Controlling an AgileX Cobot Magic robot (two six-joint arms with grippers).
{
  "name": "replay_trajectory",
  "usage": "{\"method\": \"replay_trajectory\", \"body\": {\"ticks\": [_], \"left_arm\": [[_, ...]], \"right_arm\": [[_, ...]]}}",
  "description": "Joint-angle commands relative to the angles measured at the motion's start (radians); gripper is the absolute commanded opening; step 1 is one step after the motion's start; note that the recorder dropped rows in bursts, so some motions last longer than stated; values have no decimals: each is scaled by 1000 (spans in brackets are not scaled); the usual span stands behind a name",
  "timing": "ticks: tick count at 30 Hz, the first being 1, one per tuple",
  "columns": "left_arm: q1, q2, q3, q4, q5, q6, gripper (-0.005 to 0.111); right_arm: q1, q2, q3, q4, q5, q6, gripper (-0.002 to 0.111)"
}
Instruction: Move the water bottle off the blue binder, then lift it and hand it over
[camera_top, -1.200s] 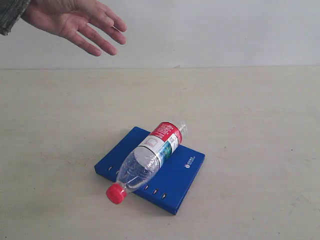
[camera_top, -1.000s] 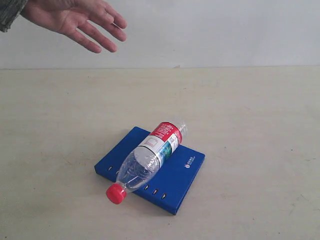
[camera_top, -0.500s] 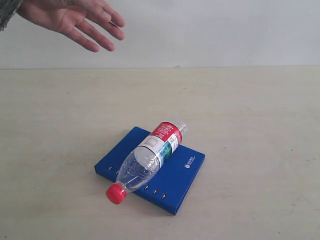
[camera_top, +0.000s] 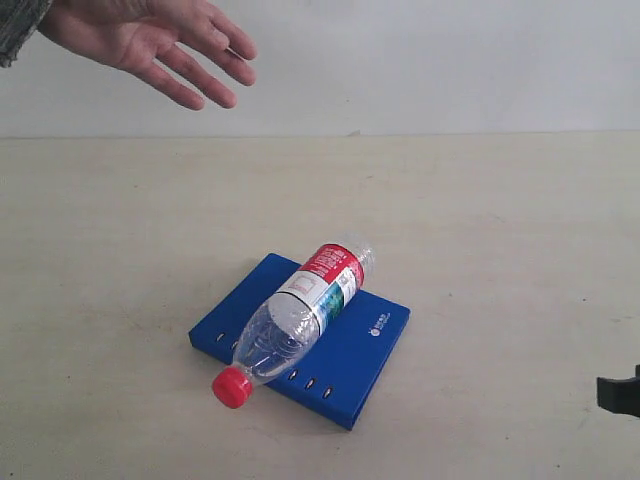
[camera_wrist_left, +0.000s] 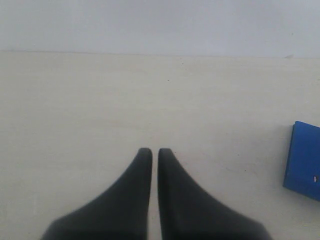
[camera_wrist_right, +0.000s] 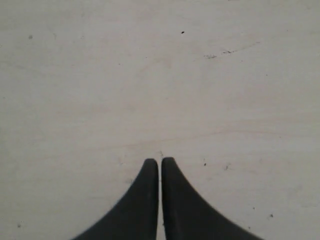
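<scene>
Bottle (camera_top: 300, 312) lies across binder (camera_top: 368, 348); L gripper (camera_wrist_left: 151, 151) & R gripper (camera_wrist_right: 160, 161) both pinched together, empty, above table (camera_top: 500, 200).

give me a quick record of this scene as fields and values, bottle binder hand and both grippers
bottle: clear plastic water bottle with red cap, on its side across the binder, cap overhanging the slotted edge
binder: flat bright-blue binder, lying on the pale table
hand: open hand, empty, held up at the exterior view's upper left
left gripper: jaws shut, empty, over bare table
right gripper: jaws shut, empty, over bare table
progress: bottle not yet moved off
</scene>
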Motion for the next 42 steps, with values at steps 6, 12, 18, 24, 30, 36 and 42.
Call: {"method": "replay_trajectory", "body": {"ticks": [6,12,18,24,30,36,42], "left_arm": [[0,7,3,1,-11,5,4],[0,7,3,1,-11,5,4],[0,7,3,1,-11,5,4],[0,7,3,1,-11,5,4],[0,7,3,1,-11,5,4],[0,7,3,1,-11,5,4],[0,7,3,1,-11,5,4]], "right_arm": [[-3,34,-12,-1,-107,-9,0],[-3,34,-12,-1,-102,-9,0],[-3,34,-12,-1,-102,-9,0],[11,34,-12,-7,-238,59,0],[58,34,-12,-44,-719,125,0],[58,34,-12,-235,-794,208,0],[58,34,-12,-429,-742,517,0]]}}
